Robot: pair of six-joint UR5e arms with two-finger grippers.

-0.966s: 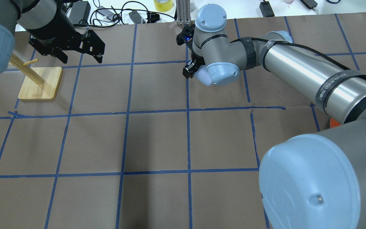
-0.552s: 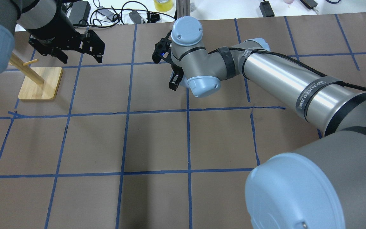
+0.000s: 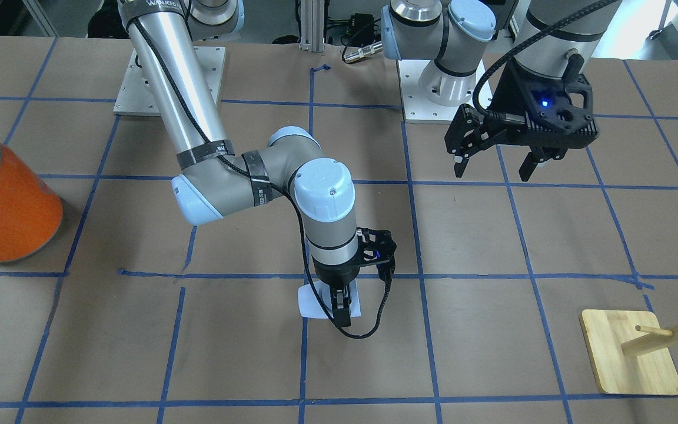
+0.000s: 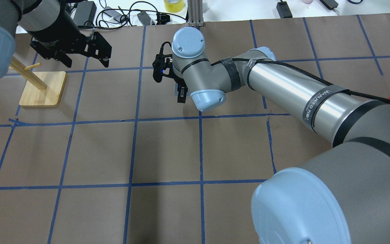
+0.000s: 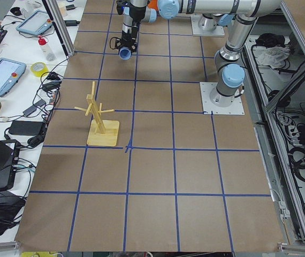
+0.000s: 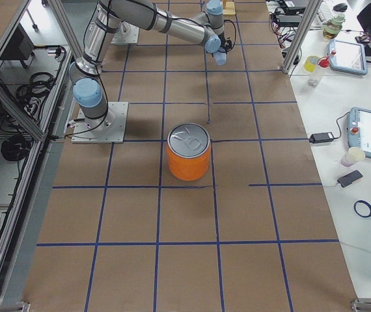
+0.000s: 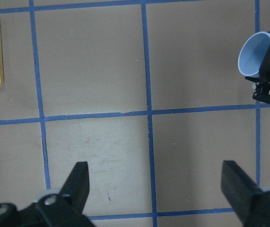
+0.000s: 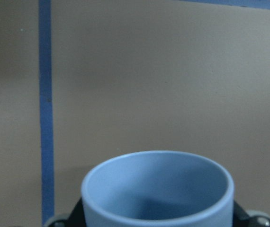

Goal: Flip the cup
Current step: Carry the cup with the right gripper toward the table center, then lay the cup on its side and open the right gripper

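Note:
My right gripper is shut on the cup, a small pale blue-white tumbler, and holds it low over the brown table near the far middle. The cup is tilted, and its bluish open mouth shows in the left wrist view and fills the bottom of the right wrist view. In the overhead view the right wrist hides the cup, and only the right gripper's black fingers show. My left gripper is open and empty, hanging above the table to the cup's side, also seen overhead.
A big orange can with a silver lid stands on the robot's right side of the table, also in the right side view. A wooden peg stand stands on the robot's left side, below the left arm.
My right arm has swung toward the robot's left with the cup in its gripper, and the wrist has turned. The left arm has not moved.

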